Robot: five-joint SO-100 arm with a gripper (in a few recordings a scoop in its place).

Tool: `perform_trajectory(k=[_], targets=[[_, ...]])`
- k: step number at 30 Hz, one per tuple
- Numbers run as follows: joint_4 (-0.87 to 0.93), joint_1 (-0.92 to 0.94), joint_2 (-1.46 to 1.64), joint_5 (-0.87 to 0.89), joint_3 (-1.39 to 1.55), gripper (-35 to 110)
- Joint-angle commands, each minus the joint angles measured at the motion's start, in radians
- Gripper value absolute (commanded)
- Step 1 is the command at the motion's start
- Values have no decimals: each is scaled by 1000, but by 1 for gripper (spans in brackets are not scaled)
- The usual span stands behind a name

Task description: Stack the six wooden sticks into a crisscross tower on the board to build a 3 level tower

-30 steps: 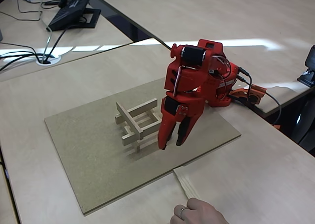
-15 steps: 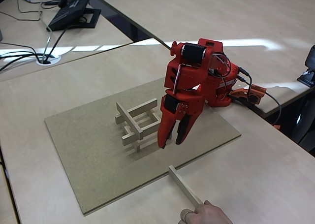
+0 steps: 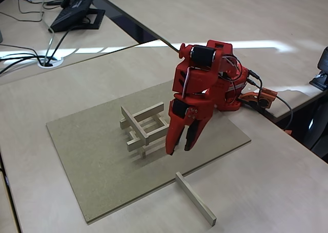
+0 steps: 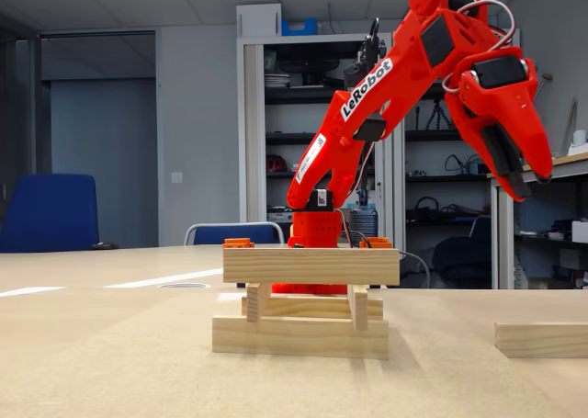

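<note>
The sticks [image 3: 142, 125] are pale bare wood, smooth, with faint grain. The board [image 3: 92, 151] is matt, speckled tan fibreboard. The desk [image 3: 266, 171] has a smoother, paler wood-grain finish. The arm [image 3: 205, 74] is glossy red plastic.

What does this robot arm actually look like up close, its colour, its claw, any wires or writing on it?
The arm is bright red plastic with black motor blocks at its joints. Black "LeRobot" lettering on a white sticker runs along one link in a fixed view. Thin wires loop around the upper joints. Its gripper is a two-fingered claw of long tapering red fingers with black inner parts.
</note>
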Motion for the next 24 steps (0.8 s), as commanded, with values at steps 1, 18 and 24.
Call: perform_trajectory(k=[1,18,24], targets=[[6,-14,17,35,-12,21],[-3,-91,-133,204,8,20],[-32,-110,-196,232,8,22]])
